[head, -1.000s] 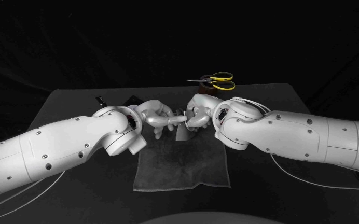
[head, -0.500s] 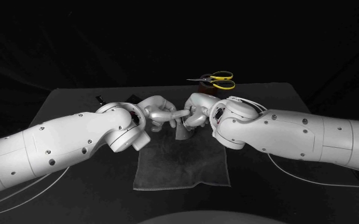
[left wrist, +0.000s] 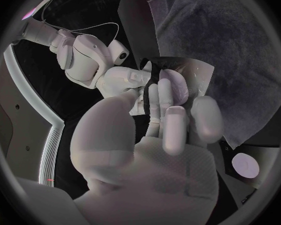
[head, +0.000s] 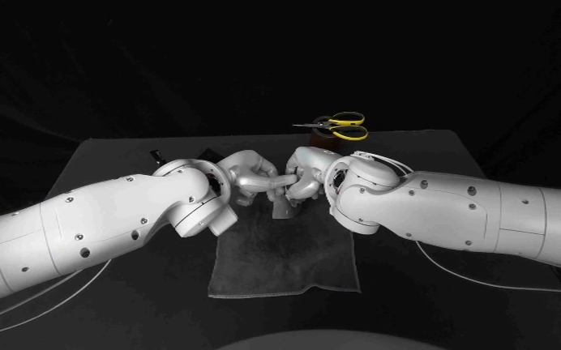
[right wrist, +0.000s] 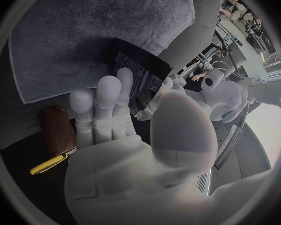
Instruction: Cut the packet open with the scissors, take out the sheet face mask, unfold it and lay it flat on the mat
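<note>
Fingers (head: 267, 180) of my left hand (head: 246, 177) and those of my right hand (head: 309, 173) meet on the packet (head: 284, 207), the right hand pinching its upper part between thumb and fingertips, the left still closing. From the left wrist I see the packet's pale glossy face (left wrist: 200, 77). From the right wrist I see its dark printed face (right wrist: 135, 71). I cannot tell whether it is open or what is inside. The packet hangs just over the far edge of the grey mat (head: 284, 257), which lies flat on the surface (head: 117, 164). The yellow-handled scissors (head: 339, 125) lie well behind the hands, at the surface's far edge, resting on a brown block (right wrist: 56, 130).
</note>
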Tool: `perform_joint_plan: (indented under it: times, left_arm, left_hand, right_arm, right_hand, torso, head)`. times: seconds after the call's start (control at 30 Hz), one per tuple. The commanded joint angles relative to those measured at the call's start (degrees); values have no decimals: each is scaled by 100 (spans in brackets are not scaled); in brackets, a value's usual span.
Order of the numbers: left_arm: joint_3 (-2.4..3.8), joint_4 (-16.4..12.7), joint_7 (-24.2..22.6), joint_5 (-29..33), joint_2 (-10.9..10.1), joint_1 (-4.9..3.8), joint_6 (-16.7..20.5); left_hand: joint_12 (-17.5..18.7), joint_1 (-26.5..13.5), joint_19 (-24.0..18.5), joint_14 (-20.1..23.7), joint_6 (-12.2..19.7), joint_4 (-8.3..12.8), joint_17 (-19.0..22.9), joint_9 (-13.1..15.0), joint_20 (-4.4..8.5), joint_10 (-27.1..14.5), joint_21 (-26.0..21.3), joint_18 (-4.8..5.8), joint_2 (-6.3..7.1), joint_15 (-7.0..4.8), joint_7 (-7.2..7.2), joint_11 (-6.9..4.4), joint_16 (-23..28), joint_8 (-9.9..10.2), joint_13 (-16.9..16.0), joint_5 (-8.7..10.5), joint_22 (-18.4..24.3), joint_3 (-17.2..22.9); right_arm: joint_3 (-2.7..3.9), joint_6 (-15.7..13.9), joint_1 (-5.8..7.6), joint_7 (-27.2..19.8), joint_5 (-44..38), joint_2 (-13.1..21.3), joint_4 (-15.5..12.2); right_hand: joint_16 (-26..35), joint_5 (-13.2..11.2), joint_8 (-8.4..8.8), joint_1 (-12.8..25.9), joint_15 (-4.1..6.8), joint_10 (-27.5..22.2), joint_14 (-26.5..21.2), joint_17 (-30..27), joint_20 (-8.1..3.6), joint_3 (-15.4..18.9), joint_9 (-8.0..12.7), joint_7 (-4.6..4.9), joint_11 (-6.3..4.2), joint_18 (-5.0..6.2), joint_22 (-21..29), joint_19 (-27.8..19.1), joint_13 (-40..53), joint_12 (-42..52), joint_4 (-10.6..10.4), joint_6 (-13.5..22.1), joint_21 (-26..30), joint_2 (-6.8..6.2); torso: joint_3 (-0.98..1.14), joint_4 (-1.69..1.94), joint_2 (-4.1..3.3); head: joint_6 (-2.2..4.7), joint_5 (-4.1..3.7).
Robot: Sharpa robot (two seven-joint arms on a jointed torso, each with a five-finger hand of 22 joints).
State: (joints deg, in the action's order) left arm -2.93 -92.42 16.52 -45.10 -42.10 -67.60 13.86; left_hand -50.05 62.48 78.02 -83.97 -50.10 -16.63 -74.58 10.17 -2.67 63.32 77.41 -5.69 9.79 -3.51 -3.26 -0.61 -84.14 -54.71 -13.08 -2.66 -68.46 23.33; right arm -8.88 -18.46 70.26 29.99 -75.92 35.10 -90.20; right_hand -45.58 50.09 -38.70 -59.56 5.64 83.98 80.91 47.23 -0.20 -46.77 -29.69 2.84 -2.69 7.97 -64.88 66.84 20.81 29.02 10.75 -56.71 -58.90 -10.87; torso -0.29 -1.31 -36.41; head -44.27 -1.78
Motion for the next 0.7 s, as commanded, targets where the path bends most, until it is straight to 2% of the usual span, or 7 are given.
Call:
perform_joint_plan:
  times: [0.03, 0.1, 0.13, 0.23, 0.43, 0.7]
  left_arm:
    - [5, 0, 174, -129, 21, -9, -153]
    - [5, 7, 203, -146, 21, -9, -161]
    - [5, 10, 216, -153, 20, -10, -164]
    - [5, 17, 241, -169, 17, -10, -171]
    - [5, 18, 267, -196, 18, -11, -183]
    - [6, 5, 287, -206, 20, -11, -140]
  left_hand:
    - [56, 275, 28, -299, -20, -29, -183, 5, 56, 101, 51, 96, 93, -75, 55, -13, -104, -79, -18, -23, -45, 632]
    - [63, 311, 21, -309, -24, 5, -230, 16, 59, 123, 50, 97, 149, -74, 65, -38, -124, -110, -25, -23, -43, 822]
    - [52, 394, 12, -320, -28, 40, -288, 50, 70, 181, 51, 97, 235, -99, 92, -54, -150, -198, -50, -26, -42, 1167]
    - [4, 449, 37, -352, -43, 92, -434, 95, 88, 255, 81, 106, 296, -119, 121, -86, -205, -309, -89, -28, -93, 1400]
    - [-47, 519, 99, -398, -47, 202, -633, 138, 112, 318, 149, 129, 384, -145, 156, -117, -282, -418, -136, -27, -203, 1599]
    - [-33, 500, 55, -367, 9, 222, -518, 139, 120, 280, 106, 112, 451, -142, 142, -108, -243, -421, -147, -31, -129, 1653]
  right_arm:
    - [4, 80, 1, 44, -117, -10, -36]
    - [4, 81, 1, 46, -126, -4, -50]
    - [4, 81, 1, 47, -132, 2, -58]
    - [4, 89, 1, 52, -144, 15, -75]
    - [4, 127, 0, 66, -154, 18, -81]
    - [4, 211, 1, 103, -166, 3, -58]
  right_hand:
    - [-19, 36, -141, 8, 73, 235, 62, -4, -10, -260, -1228, -149, -35, 86, -4, 49, 7, 9, 237, -149, -25, 42]
    - [-20, 36, -147, 13, 74, 233, 62, 2, -12, -269, -1235, -149, -36, 88, -3, 45, 13, 16, 237, -146, -23, 41]
    - [-20, 36, -147, 13, 74, 233, 62, 2, -12, -269, -1235, -149, -36, 88, -3, 45, 13, 16, 237, -146, -23, 41]
    - [-20, 36, -147, 13, 74, 233, 62, 2, -12, -269, -1235, -149, -36, 88, -3, 45, 13, 16, 237, -146, -23, 41]
    - [-20, 36, -147, 13, 74, 233, 62, 2, -12, -269, -1235, -149, -36, 88, -3, 45, 13, 16, 237, -146, -23, 41]
    - [-30, 36, -153, 17, 75, 231, 63, 15, -13, -278, -1241, -150, -37, 86, -13, 51, 18, 22, 238, -143, -34, 40]
  torso:
    - [3, -1, -2]
    - [3, -1, 0]
    - [3, -1, 0]
    - [3, -2, 0]
    - [0, -2, 0]
    - [-4, -1, 2]
  head:
    - [-15, 9]
    - [-12, 12]
    - [-12, 15]
    - [-14, 21]
    - [-24, 22]
    - [-36, 26]
